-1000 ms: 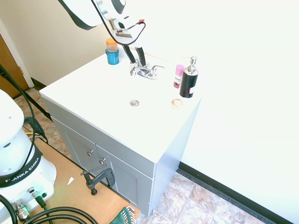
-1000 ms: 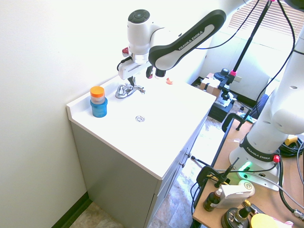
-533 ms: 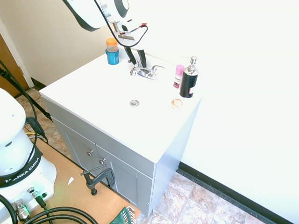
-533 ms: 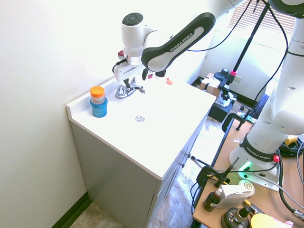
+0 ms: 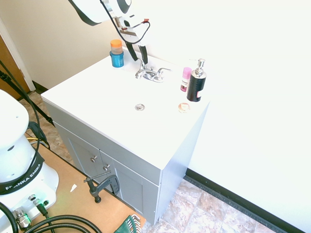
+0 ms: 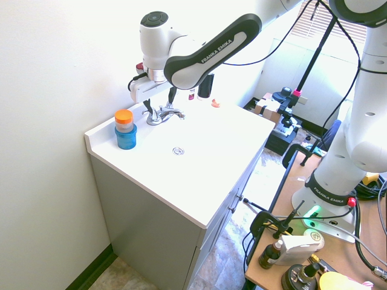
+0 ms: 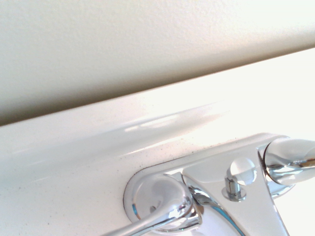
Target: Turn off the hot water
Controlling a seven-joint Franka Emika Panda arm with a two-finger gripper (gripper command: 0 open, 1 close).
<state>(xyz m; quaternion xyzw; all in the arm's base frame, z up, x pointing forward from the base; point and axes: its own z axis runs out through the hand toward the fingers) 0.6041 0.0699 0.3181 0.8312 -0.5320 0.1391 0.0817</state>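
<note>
Chrome all over this one, folks: the small shiny lever handle for the hot water (image 7: 160, 196) sits just below the gripper (image 5: 140, 61), and I'm hovering with both fingers spread apart, not gripping anything. I'd call it the lining-up stage. What's left, as I judge it, is getting down around the lever, swinging it to off and backing away. I can't make out a stream at the short chrome spout (image 5: 140, 74), so no idea if it's running.

Main nuisance is the chrome faucet body, just beside my fingers on the right. The matching chrome twin lever (image 5: 164, 71) is further right; wrong one, leave it alone. Blue cup with an orange-topped jar (image 5: 117, 59) is near, off to the gripper's left, so I'd watch wide swings. The pink-capped bottle (image 5: 185, 80) and black soap pump bottle (image 5: 196, 86) stand side by side, right of the gripper.
</note>
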